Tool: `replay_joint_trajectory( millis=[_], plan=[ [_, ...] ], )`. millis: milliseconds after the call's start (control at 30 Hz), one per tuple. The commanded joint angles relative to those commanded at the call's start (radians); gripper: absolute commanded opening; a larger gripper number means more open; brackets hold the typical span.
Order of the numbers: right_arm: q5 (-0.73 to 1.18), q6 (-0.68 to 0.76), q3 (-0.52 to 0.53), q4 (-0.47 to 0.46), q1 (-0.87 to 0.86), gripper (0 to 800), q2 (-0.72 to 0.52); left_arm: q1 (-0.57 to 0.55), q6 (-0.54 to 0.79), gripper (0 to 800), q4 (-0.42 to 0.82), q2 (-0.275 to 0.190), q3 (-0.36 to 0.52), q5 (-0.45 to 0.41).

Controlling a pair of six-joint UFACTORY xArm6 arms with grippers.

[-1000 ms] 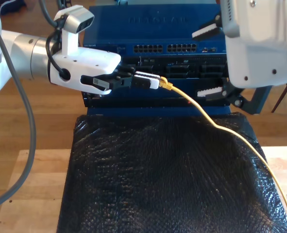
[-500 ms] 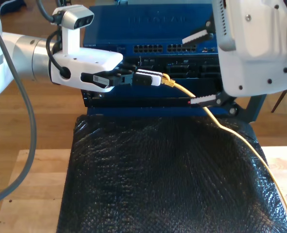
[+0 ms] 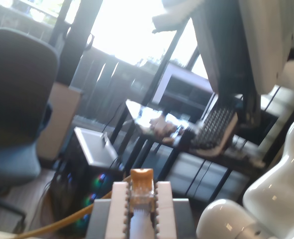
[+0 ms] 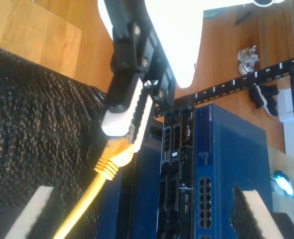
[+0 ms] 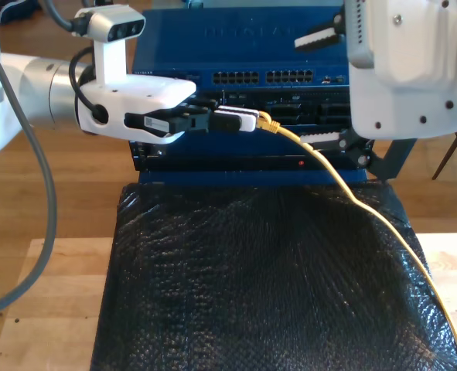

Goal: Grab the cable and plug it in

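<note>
While the first end effector (image 5: 240, 122) reaches in from the exterior view's left, it grips the plug end of the cable (image 5: 268, 127) between closed pads in front of the blue network switch (image 5: 243, 35). From there the yellow cord slopes across the black mat (image 5: 251, 286) toward that view's lower right. The second end effector (image 4: 147, 214) stands wide apart, its pads (image 4: 35, 209) straddling the cord near the plug.
</note>
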Motion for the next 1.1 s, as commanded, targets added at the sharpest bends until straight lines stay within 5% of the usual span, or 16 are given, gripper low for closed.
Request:
replay_joint_trajectory(
  millis=[1100],
  plan=[
    [-0.169,-0.057,0.094,0.014,0.127,798,-0.072,0.008,-0.081,5,-0.109,0.071,-0.005,0.204]
  ],
)
